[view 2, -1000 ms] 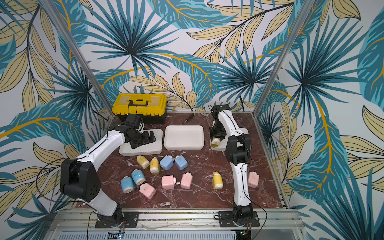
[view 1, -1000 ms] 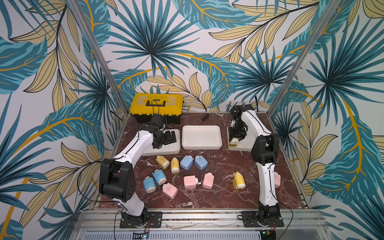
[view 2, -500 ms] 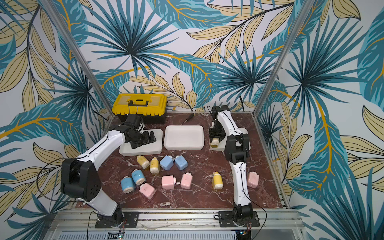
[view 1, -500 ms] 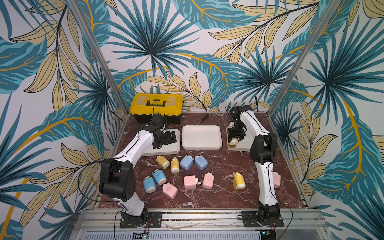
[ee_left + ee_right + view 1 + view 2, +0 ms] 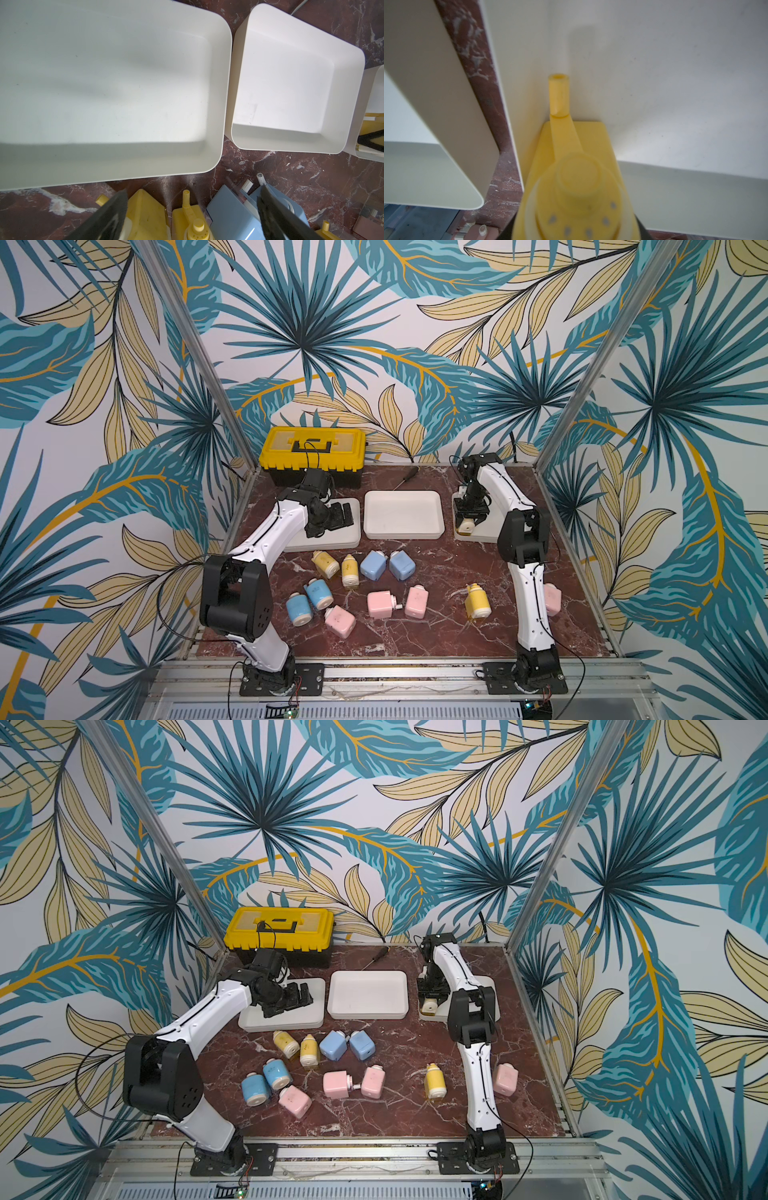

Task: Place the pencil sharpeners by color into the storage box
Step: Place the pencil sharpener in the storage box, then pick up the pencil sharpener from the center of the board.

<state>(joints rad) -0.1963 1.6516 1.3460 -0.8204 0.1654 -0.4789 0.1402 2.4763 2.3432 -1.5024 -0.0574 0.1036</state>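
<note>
While right claw (image 5: 468, 519) grips yellow sharpener (image 5: 577, 187) against tray wall (image 5: 529, 83).

even soft light, blurred wrist foregrounds

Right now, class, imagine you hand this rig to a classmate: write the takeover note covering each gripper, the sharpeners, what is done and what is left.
Left gripper: open, empty, over the left tray.
Right gripper: shut on a yellow sharpener, low inside the right tray, not yet released.
Middle tray: holds nothing.
On the table: four blue, four pink and three yellow sharpeners, one pink beyond the right arm.
Done: nothing sorted so far.
Left: release the yellow one, then sort the other eleven by color.
</note>
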